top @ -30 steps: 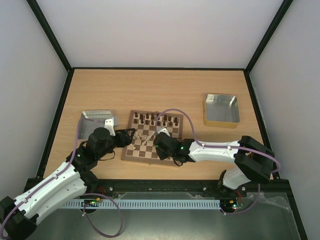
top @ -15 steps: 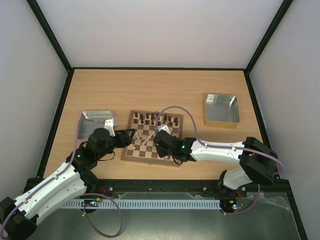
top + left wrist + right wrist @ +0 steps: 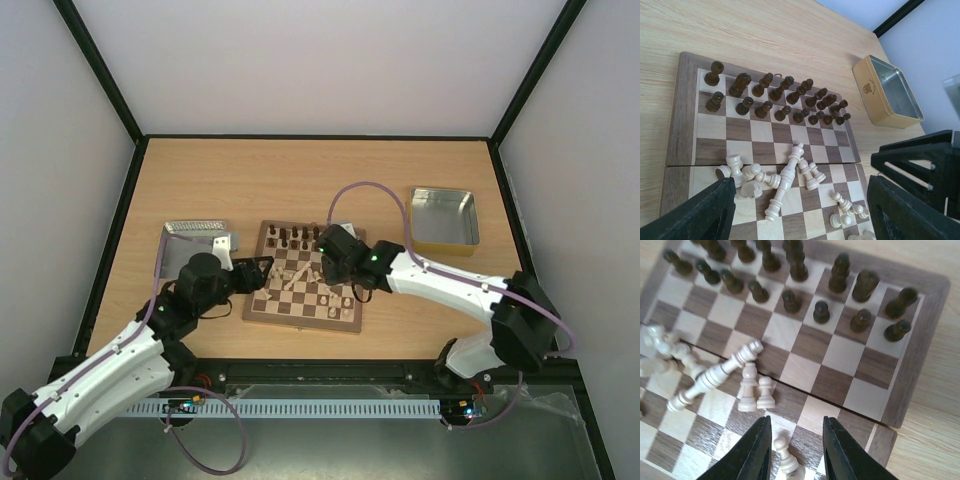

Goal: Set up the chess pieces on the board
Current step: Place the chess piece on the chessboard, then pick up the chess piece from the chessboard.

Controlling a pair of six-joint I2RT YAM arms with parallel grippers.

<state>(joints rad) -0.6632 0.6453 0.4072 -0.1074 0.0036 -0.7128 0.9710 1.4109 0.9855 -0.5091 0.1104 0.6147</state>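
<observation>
Early days on this one: the cream chess pieces (image 3: 790, 172) mostly lie heaped on the near half of the board (image 3: 685, 130). The right gripper (image 3: 794, 422) hovers, fingers spread, above a cream pawn (image 3: 782, 450), lying on its side I think. Next it needs to drop and pinch it. The left gripper (image 3: 258, 272) gapes wide too.

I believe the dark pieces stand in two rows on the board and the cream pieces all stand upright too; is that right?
Not quite: several cream pieces lie toppled in a heap, as the left wrist view shows. The dark pieces do stand in two rows on the board.
</observation>
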